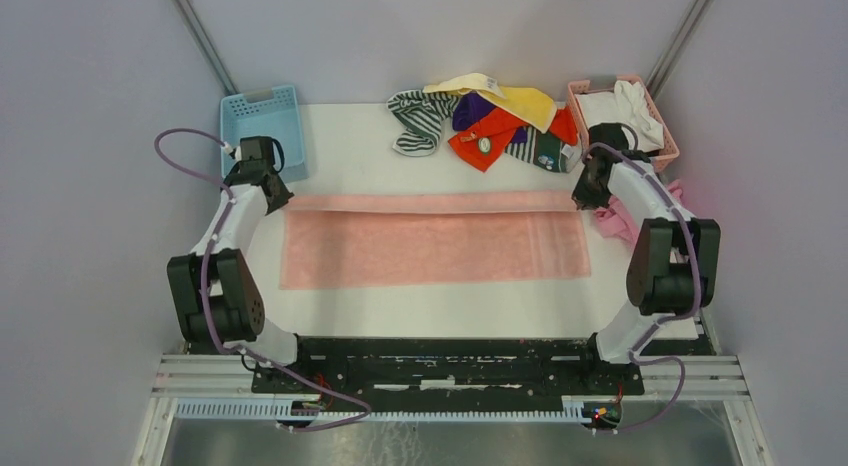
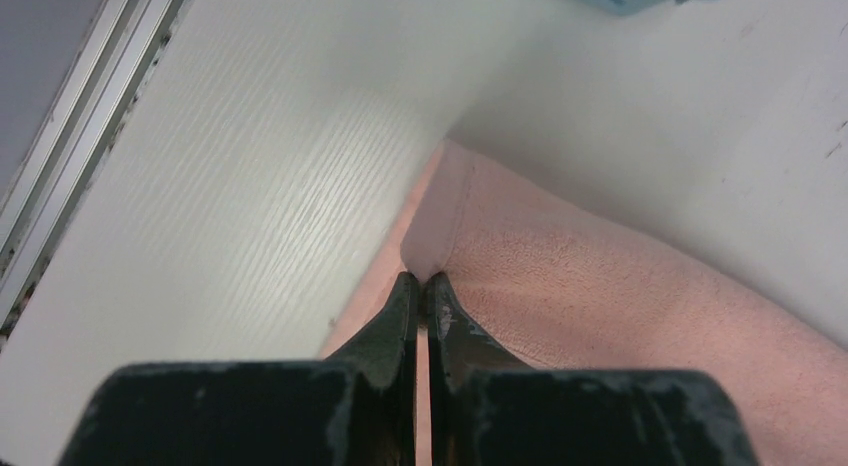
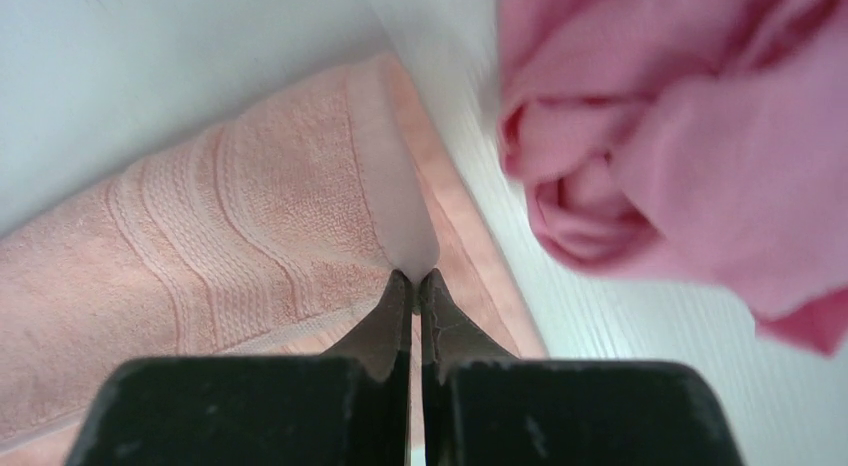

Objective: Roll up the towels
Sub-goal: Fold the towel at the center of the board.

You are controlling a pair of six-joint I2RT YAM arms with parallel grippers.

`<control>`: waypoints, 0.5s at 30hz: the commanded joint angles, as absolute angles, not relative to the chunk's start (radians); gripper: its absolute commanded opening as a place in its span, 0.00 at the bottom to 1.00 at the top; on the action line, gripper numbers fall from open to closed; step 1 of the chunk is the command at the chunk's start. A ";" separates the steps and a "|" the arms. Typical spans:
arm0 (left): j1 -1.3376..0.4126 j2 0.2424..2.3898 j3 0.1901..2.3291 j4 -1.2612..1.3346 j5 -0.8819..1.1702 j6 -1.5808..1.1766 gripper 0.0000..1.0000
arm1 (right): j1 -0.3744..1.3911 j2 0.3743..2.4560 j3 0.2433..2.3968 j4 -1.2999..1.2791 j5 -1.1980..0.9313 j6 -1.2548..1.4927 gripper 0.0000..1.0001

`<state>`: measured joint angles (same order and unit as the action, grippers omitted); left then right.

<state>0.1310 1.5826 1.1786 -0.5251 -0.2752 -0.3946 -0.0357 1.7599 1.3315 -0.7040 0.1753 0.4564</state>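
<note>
Slack is the main worry at this moment. The light pink towel [image 1: 430, 248] lies spread long across the middle of the table [image 1: 340, 316], with its far edge lifted and turned over toward the near side as a narrow band. The left gripper [image 2: 421, 281] is pinched tight on the left end of that edge, and the right gripper [image 3: 414, 278] is clamped on the right end in the same way. In both wrist views only a thin fold of cloth sits between the jaws. Because the hold is so shallow, I judge that a corner could slip out if one arm pulls sideways or moves faster than the other, and then the roll would come out skewed or loose. A deeper pink cloth [image 3: 680, 136] lies just beside the right gripper and could be dragged along. The other towels [image 1: 490, 121] wait in a heap at the far side, between the blue basket [image 1: 262, 121] and the pink basket [image 1: 640, 111].
</note>
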 commanded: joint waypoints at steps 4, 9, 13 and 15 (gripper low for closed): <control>0.162 1.284 0.953 -0.513 -0.332 -0.485 0.03 | -0.043 1.457 1.051 -0.692 0.275 0.597 0.00; 0.179 1.155 0.826 -0.554 -0.321 -0.566 0.03 | -0.047 1.383 0.925 -0.682 0.295 0.640 0.00; 0.201 1.079 0.756 -0.591 -0.353 -0.632 0.03 | -0.048 1.353 0.887 -0.696 0.300 0.651 0.00; 0.208 1.059 0.725 -0.598 -0.379 -0.657 0.03 | -0.049 1.344 0.870 -0.704 0.308 0.649 0.00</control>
<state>0.1856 1.1110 0.7612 -0.5873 -0.2981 -0.5522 -0.0402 1.3964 0.8860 -0.7120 0.2459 0.6235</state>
